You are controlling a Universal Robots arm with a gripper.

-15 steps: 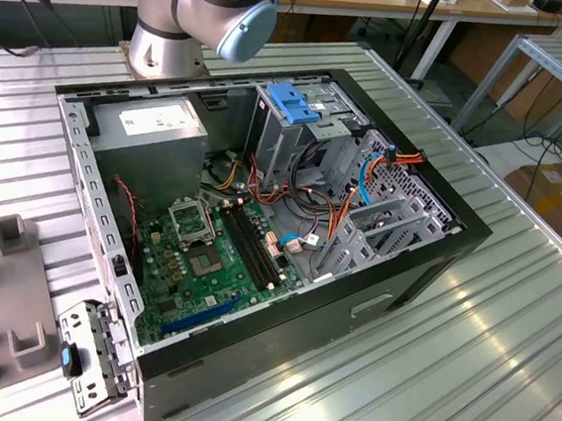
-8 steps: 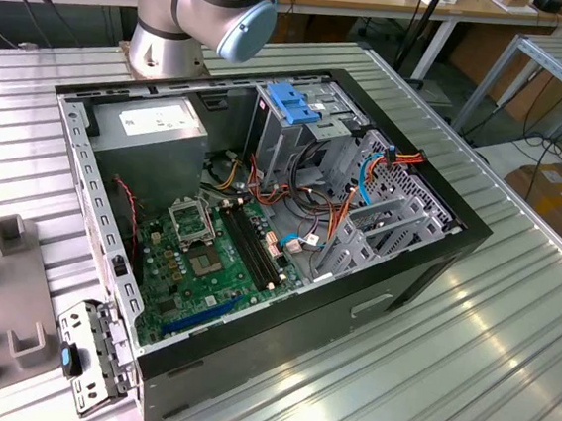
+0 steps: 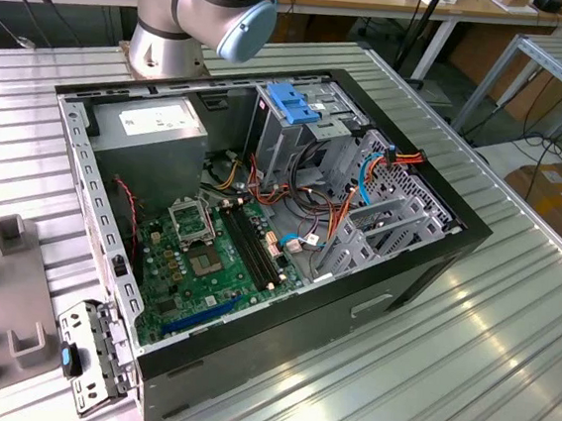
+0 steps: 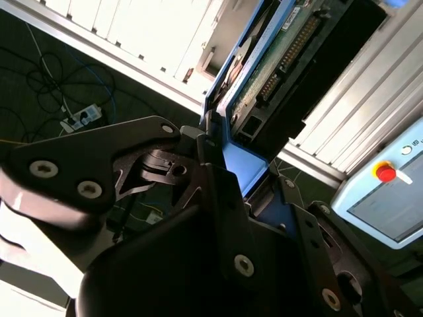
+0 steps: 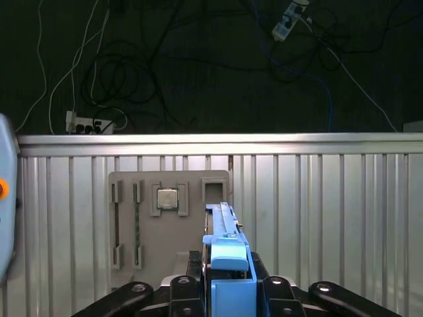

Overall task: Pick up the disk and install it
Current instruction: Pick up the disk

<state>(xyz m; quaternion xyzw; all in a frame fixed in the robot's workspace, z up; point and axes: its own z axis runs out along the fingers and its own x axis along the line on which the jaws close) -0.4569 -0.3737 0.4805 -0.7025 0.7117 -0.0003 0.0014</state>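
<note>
Between the two black metal fingers (image 4: pixel 213 173) of the gripper (image 5: pixel 229 274) sits the one disk (image 5: pixel 225 228), a flat slab held on edge. The fingers are clamped across its smooth, bright blue plastic rails. In the second wrist view its green circuit-board face and a row of connector pins show. Beyond the fingertips lie a ribbed aluminium table (image 5: pixel 317 211) and one matt grey fixture plate (image 5: pixel 132 218) carrying one square processor chip (image 5: pixel 166 198).

Silver arm (image 3: pixel 171 6), blue joint cap (image 3: pixel 250 30), black claw (image 5: pixel 229 274)
</note>
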